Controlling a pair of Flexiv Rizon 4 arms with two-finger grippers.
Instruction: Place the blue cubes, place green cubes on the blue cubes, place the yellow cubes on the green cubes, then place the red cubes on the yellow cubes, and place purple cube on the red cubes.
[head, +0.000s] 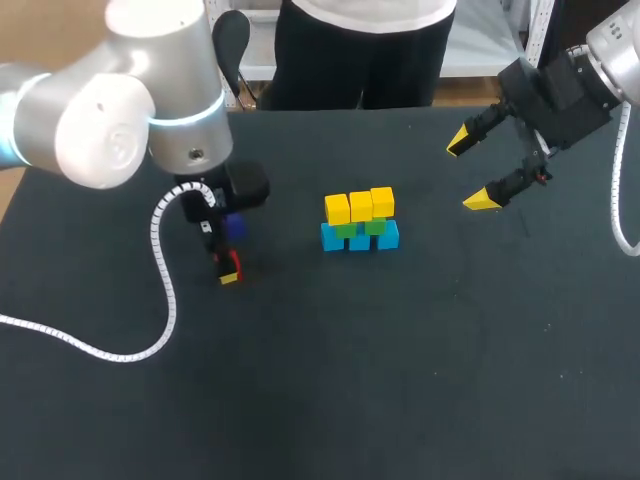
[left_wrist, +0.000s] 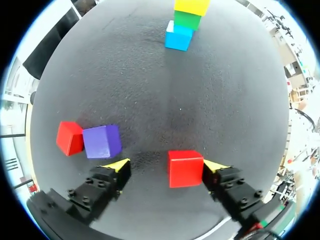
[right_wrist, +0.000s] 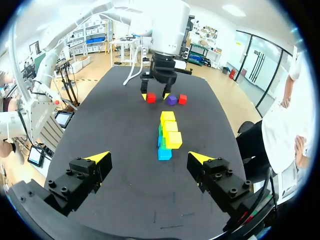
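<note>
Jaws of the left gripper (left_wrist: 166, 165) stand wide apart, low over the black counter (left_wrist: 150, 100). A small red cube (left_wrist: 185, 168) sits on the counter between them. It touches one yellow tip, and the other tip is well apart from it, so nothing grips it.

Just past that other tip is a purple cube (left_wrist: 102, 141). A second red cube (left_wrist: 69, 138) sits right against the purple cube, on the side away from the gripper. Both are on the counter.

Farther ahead, near the middle of the counter, is the stack. Three light blue cubes (head: 360, 240) make the bottom row, side by side with small gaps between them. The green cubes (head: 375, 227) sit on the blue ones; I cannot tell how many there are. Three yellow cubes (head: 360, 205) make the top row on the green ones. No red cube is on the yellow row yet.

Farthest off, on the other side of the stack, the right gripper (head: 470, 172) hangs in the air above the counter. Its jaws are wide apart with nothing between them. From its own camera, the stack is ahead of it and the left gripper is beyond the stack.
</note>
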